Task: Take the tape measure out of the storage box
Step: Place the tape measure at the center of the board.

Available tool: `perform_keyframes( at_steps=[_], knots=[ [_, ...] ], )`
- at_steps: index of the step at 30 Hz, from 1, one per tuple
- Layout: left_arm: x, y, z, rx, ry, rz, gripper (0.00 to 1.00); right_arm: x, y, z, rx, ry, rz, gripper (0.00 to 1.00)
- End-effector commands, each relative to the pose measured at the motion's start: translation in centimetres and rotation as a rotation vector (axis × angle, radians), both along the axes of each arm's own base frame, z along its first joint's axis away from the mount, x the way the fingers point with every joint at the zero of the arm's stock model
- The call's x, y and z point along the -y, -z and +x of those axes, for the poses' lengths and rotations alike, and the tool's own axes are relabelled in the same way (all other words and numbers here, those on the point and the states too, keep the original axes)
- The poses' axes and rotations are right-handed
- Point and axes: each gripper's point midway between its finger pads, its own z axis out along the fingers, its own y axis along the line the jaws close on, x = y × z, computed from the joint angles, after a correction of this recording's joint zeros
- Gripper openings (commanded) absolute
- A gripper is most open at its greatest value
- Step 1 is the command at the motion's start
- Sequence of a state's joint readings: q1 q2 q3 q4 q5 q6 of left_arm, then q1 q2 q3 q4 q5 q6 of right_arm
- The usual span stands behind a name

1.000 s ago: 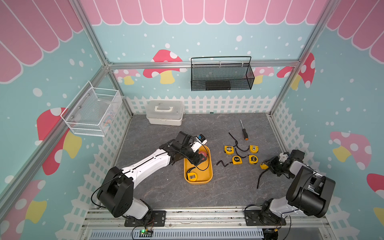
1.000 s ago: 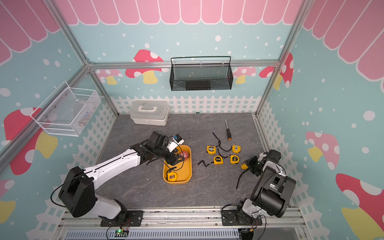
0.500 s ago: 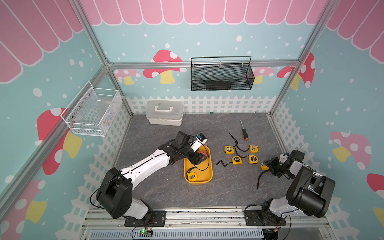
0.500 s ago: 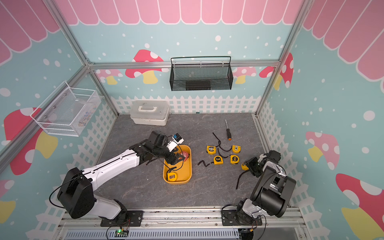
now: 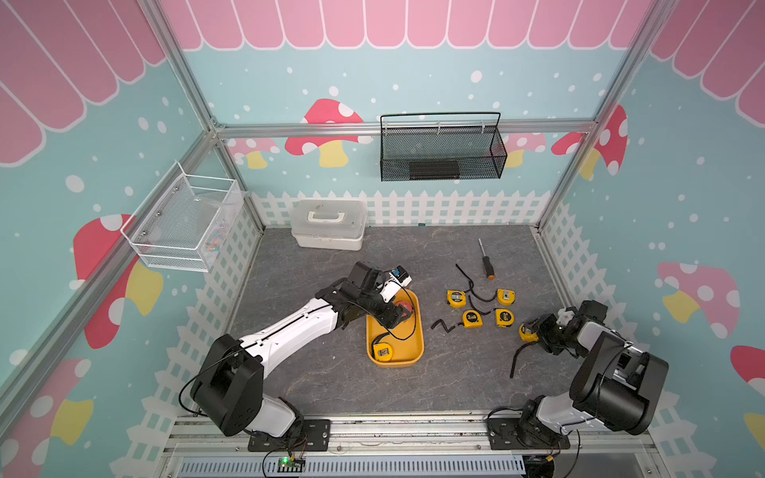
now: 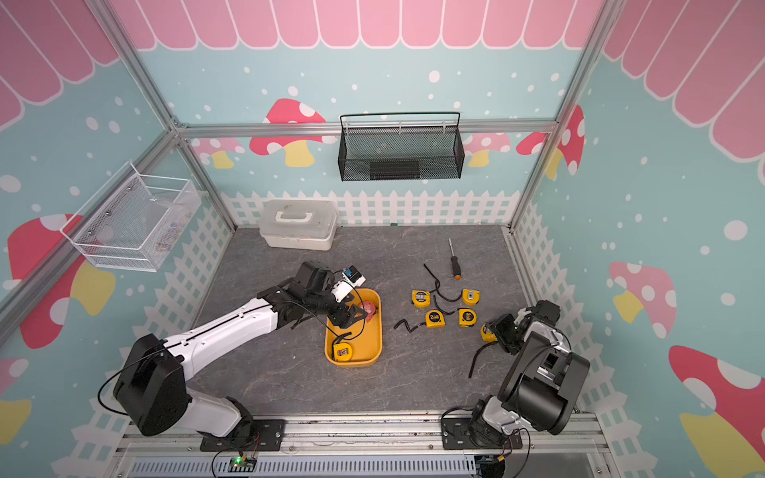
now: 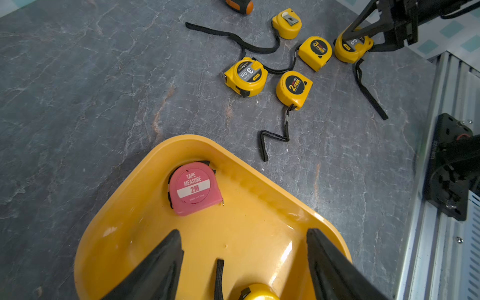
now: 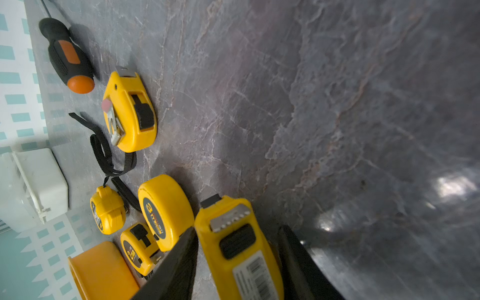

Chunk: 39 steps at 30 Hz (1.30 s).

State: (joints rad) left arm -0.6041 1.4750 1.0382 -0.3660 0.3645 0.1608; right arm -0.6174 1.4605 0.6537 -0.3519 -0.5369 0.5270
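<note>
The pink tape measure (image 7: 194,188) lies flat in the storage box's (image 7: 135,192) far corner. It looks hard, smooth and light, so pinch its narrow sides. The left gripper (image 7: 244,231) hovers with fingers spread. The right gripper's (image 8: 237,228) fingers loosely straddle a yellow tape measure (image 8: 241,259) on the worktop.

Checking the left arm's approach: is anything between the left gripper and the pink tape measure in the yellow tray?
Nothing visible. Only bare floor of the storage box lies between the open left gripper and the pink tape measure.
</note>
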Motion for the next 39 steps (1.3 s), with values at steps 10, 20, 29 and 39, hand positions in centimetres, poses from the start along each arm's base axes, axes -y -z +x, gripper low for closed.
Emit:
perform_keyframes(
  at_steps=[10,20,29,39],
  knots=[
    [-4.7,-0.4,4.3,0.133,-0.345,0.101,0.92,0.0,-0.6,-1.0,-0.010,0.008,-0.024,0.60],
    [-7.0,-1.1,5.5,0.201,-0.491,0.089,0.99,0.1,-1.2,-1.4,-0.010,0.017,-0.040,0.69],
    [-7.4,-1.0,5.6,0.211,-0.519,0.077,0.99,-0.1,-2.3,-1.9,0.004,0.022,-0.061,0.71],
    [-7.4,1.1,4.2,0.100,-0.446,0.171,0.92,-2.1,-7.8,-4.8,0.120,0.042,-0.155,0.71]
  ],
)
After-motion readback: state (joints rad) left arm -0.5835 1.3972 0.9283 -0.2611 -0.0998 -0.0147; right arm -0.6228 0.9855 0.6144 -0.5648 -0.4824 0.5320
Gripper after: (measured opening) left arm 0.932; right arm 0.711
